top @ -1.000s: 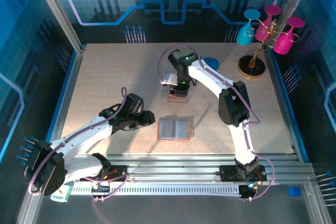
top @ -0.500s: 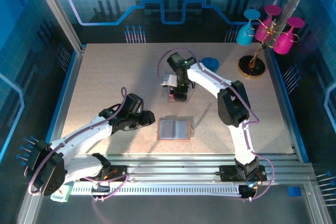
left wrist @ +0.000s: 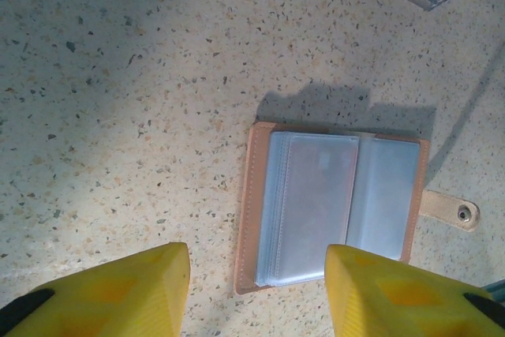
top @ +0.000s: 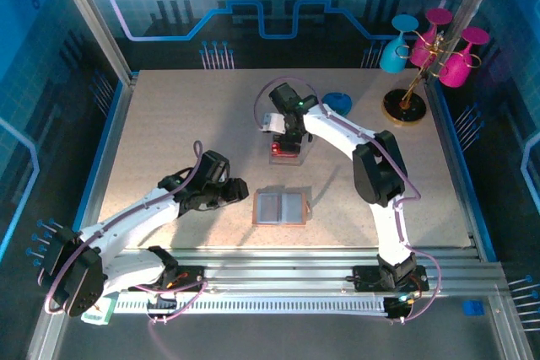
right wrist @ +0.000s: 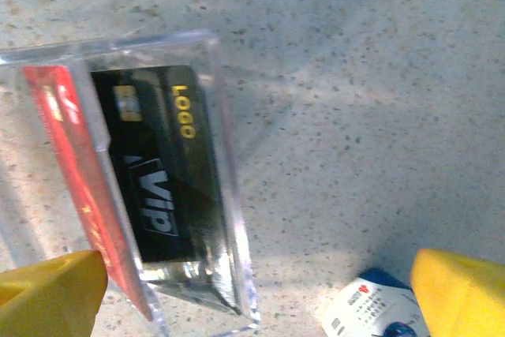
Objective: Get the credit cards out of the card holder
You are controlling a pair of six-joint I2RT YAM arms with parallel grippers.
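The clear box [right wrist: 227, 163] holds a black card [right wrist: 162, 171] and a red card [right wrist: 75, 155], with the right claw [right wrist: 252, 293] spread wide above it. The card holder [left wrist: 331, 203] lies open on the desk [left wrist: 118, 76], the left claw [left wrist: 256, 293] parted and empty at its edge.

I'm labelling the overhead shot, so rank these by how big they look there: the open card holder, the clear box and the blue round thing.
Largest: card holder.
Next: clear box.
Smallest-looking: blue round thing, but the right arm hides part, so that's unsure.
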